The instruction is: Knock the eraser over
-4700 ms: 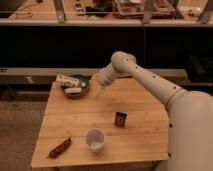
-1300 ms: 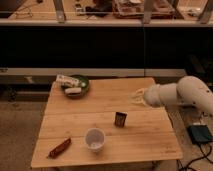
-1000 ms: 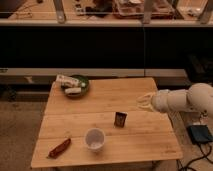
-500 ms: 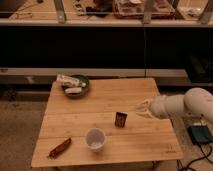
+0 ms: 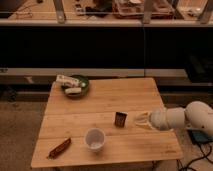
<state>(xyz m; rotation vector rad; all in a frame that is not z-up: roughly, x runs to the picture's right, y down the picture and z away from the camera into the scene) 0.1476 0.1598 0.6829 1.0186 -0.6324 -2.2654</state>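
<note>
Over the last half second the end effector (image 5: 138, 120) has edged left toward the eraser (image 5: 120, 119), which has not shifted. The eraser stands upright near the middle of the wooden surface (image 5: 110, 97), just left of the end effector, with a narrow gap between them. The pale fingers (image 5: 142, 116) look splayed apart and hold nothing. The white arm (image 5: 175, 119) enters from the right, cut off by the frame edge. A white cup (image 5: 95, 138) stands in front of the eraser and a reddish-brown bar (image 5: 59, 147) lies near the front left corner. A green bowl (image 5: 76, 85) sits at the back left, its pale contents hard to make out.
</note>
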